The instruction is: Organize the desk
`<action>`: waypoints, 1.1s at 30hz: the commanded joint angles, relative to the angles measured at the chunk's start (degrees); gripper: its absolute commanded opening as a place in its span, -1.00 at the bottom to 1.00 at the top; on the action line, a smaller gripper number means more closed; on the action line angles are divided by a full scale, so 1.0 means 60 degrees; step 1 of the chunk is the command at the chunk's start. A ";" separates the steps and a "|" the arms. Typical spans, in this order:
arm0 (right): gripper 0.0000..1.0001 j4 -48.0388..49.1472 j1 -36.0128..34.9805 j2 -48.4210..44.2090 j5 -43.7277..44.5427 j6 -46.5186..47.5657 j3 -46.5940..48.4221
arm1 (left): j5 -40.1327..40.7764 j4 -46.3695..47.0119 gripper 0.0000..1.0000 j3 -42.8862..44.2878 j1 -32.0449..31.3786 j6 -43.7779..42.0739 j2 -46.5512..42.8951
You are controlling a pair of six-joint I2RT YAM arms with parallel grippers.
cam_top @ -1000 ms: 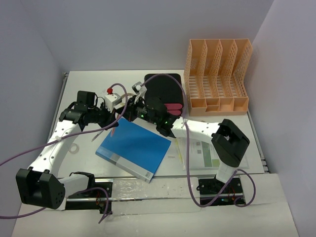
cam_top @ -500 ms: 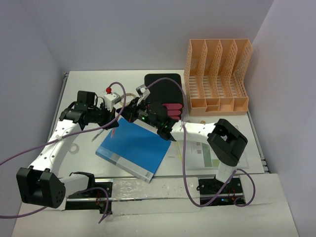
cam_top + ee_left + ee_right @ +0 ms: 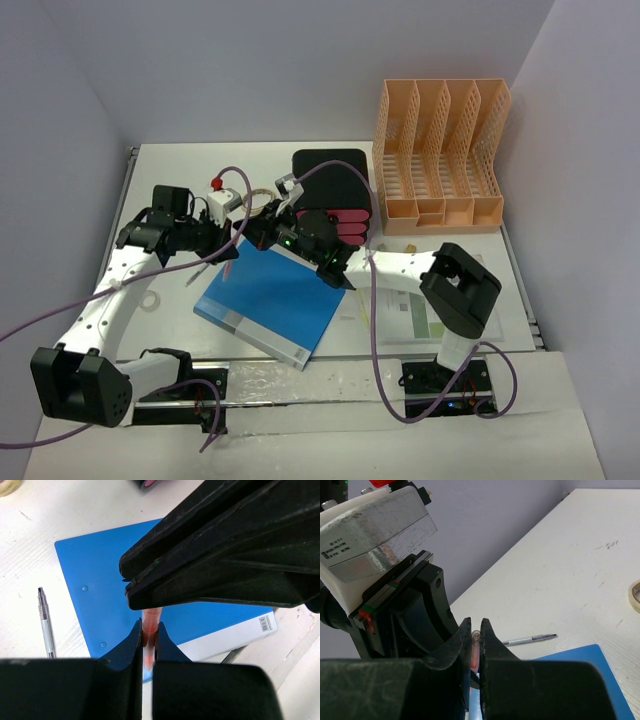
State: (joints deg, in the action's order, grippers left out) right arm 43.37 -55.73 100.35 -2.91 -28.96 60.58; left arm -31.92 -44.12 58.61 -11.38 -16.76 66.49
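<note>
- desk (image 3: 175,170): flat matte white top with light scuffs. It fills the floor of the top view and everything sits on it.
- silver pen (image 3: 203,271): thin and round, lying loose on the desk just left of the blue binder (image 3: 272,298). It would roll at the slightest nudge.
- left gripper (image 3: 148,627): fingers pinched narrow on a red-orange pen (image 3: 151,615), above the binder.
- right gripper (image 3: 475,624): also pinched narrow on a pen, by the look the same one, nose to nose with the left. Reads as a handover.
- Risk: with both clamped, either arm pulling away first could bend the slim translucent barrel or drag it through the hard, smooth pads.
- Risk: if both let go, the pen drops onto the slick binder cover and skids off.
- Risk: the gripper housings are almost touching, so a small misalignment means a collision.
- black drawer box (image 3: 330,180) and orange slotted file rack (image 3: 440,150): rigid plastic, the box at the back centre, near the right gripper, the rack far right, well apart from the grippers.
</note>
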 commanded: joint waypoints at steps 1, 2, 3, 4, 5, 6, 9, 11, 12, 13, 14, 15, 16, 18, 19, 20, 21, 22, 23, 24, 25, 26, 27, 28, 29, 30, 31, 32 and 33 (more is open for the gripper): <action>-1.00 -0.2256 -0.0937 0.0189 -0.1580 -0.0030 -0.0757 | -0.0349 0.2974 -1.00 0.1042 0.0241 0.0640 -0.0607; -1.00 -0.2235 -0.0937 0.0152 -0.1560 -0.0009 -0.0784 | -0.0355 0.2967 -1.00 0.1029 0.0241 0.0647 -0.0607; -1.00 -0.2219 -0.0937 0.0109 -0.1504 0.0027 -0.0815 | -0.0363 0.2959 -1.00 0.1007 0.0241 0.0661 -0.0607; -1.00 -0.2279 -0.0937 0.0030 -0.1426 0.0098 -0.0800 | -0.0354 0.2954 -1.00 0.0985 0.0241 0.0660 -0.0570; -1.00 -0.2416 -0.0936 -0.0071 -0.1344 0.0201 -0.0747 | -0.0334 0.2944 -1.00 0.0954 0.0241 0.0640 -0.0488; -0.96 -0.2562 -0.0922 -0.0116 -0.1300 0.0275 -0.0672 | -0.0334 0.2929 -1.00 0.0941 0.0241 0.0624 -0.0427; -0.71 -0.3053 -0.0922 -0.0329 -0.1223 0.0637 -0.0282 | -0.0351 0.2881 -1.00 0.1015 0.0241 0.0582 -0.0190; -0.57 -0.3223 -0.0932 -0.0449 -0.1120 0.0801 -0.0139 | -0.0443 0.2808 -1.00 0.1090 0.0241 0.0582 -0.0110; -0.49 -0.3282 -0.0905 -0.0523 -0.1082 0.0900 -0.0077 | -0.0480 0.2783 -1.00 0.1122 0.0241 0.0579 -0.0111; -0.39 -0.3342 -0.0879 -0.0543 -0.1082 0.0901 -0.0078 | -0.0482 0.2771 -1.00 0.1167 0.0241 0.0564 -0.0122; -0.25 -0.3422 -0.0778 -0.0690 -0.1082 0.0901 -0.0089 | -0.0493 0.2681 -1.00 0.1223 0.0241 0.0541 -0.0111; -0.23 -0.3435 -0.0761 -0.0813 -0.1106 0.0901 -0.0116 | -0.0470 0.2642 -1.00 0.1245 0.0241 0.0538 -0.0109; -0.12 -0.3435 -0.0637 -0.1127 -0.1148 0.0926 -0.0244 | -0.0392 0.2637 -1.00 0.1247 0.0241 0.0513 -0.0122; 0.05 -0.3483 -0.0456 -0.1717 -0.1094 0.1052 -0.0437 | -0.0317 0.2649 -1.00 0.1157 0.0241 0.0496 -0.0139; 0.10 -0.3609 -0.0412 -0.1986 -0.0957 0.1130 -0.0498 | -0.0296 0.2669 -1.00 0.1118 0.0250 0.0494 -0.0139; 0.15 -0.3745 -0.0381 -0.2193 -0.0816 0.1213 -0.0536 | -0.0290 0.2687 -1.00 0.1094 0.0262 0.0507 -0.0125; 0.20 -0.3963 -0.0365 -0.2504 -0.0616 0.1370 -0.0572 | -0.0284 0.2708 -1.00 0.1086 0.0276 0.0523 -0.0109; 0.25 -0.4217 -0.0365 -0.2832 -0.0454 0.1543 -0.0589 | -0.0269 0.2724 -1.00 0.1080 0.0284 0.0523 -0.0109; 0.31 -0.4425 -0.0360 -0.3089 -0.0345 0.1657 -0.0605 | -0.0245 0.2730 -1.00 0.1072 0.0295 0.0523 -0.0104; 0.36 -0.4619 -0.0351 -0.3370 -0.0123 0.1771 -0.0645 | -0.0217 0.2739 -1.00 0.1072 0.0314 0.0523 -0.0099; 0.39 -0.4685 -0.0343 -0.3550 0.0028 0.1839 -0.0687 | -0.0202 0.2747 -1.00 0.1067 0.0324 0.0528 -0.0104; 0.48 -0.4907 -0.0316 -0.3737 0.0224 0.1892 -0.0722 | -0.0148 0.2773 -1.00 0.1049 0.0359 0.0546 -0.0086; 0.54 -0.5052 -0.0288 -0.4003 0.0379 0.1959 -0.0783 | -0.0101 0.2783 -1.00 0.1042 0.0391 0.0562 -0.0061; 0.56 -0.5164 -0.0259 -0.4112 0.0483 0.1985 -0.0808 | -0.0048 0.2774 -1.00 0.1042 0.0430 0.0567 -0.0041; 0.62 -0.5383 -0.0211 -0.4280 0.0737 0.2022 -0.0864 | 0.0001 0.2759 -1.00 0.1042 0.0510 0.0567 -0.0018; 0.71 -0.5657 -0.0154 -0.4491 0.1168 0.2065 -0.0911 | 0.0025 0.2732 -1.00 0.1035 0.0641 0.0538 0.0015; 0.80 -0.5921 -0.0101 -0.4640 0.1610 0.2088 -0.0921 | 0.0012 0.2705 -1.00 0.1002 0.0773 0.0504 0.0047; 0.84 -0.6281 -0.0062 -0.4734 0.2142 0.2068 -0.0881 | -0.0026 0.2700 -1.00 0.0940 0.0911 0.0489 0.0061; 0.85 -0.6760 -0.0018 -0.4811 0.2849 0.2009 -0.0789 | -0.0016 0.2715 -1.00 0.0896 0.1070 0.0479 0.0052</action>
State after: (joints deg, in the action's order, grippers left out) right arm 12.13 -57.08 73.56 1.41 -18.29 56.16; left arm -32.75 -30.15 63.52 -7.75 -14.11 66.51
